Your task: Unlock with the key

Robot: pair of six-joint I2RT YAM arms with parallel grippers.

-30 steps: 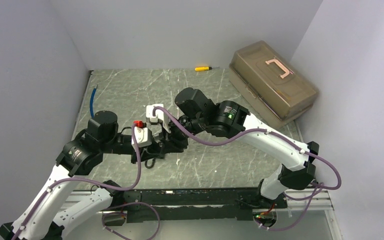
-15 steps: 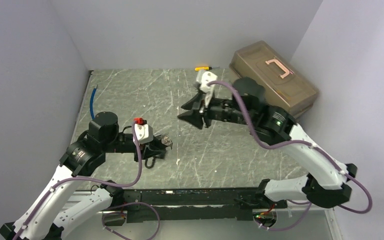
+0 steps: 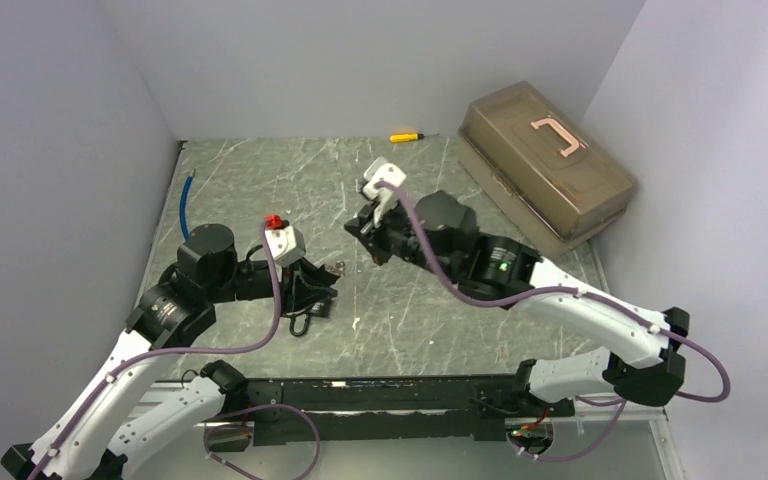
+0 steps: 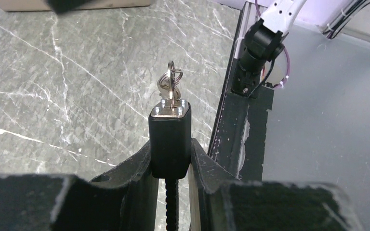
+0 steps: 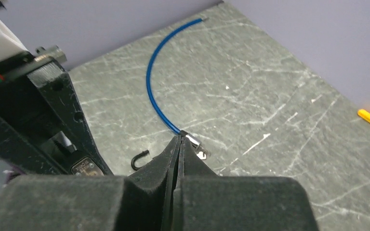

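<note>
no legible text, labels or numbers, nothing readable on padlock (image 4: 170, 142)

left arm (image 3: 150, 330) elbow bent, reaching rightward, low | left pincer (image 4: 170, 153) clamped on lock (image 4: 170, 137) | right arm (image 3: 560, 300) stretched leftward, wrist raised | right pincer (image 5: 179, 144) pressed fully closed

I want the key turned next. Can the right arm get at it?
Probably yes: the key sticks out of the lock, clear of the left end effector holding it, and nothing lies between it and the right end effector nearby. Its shut jaws must open first.
</note>
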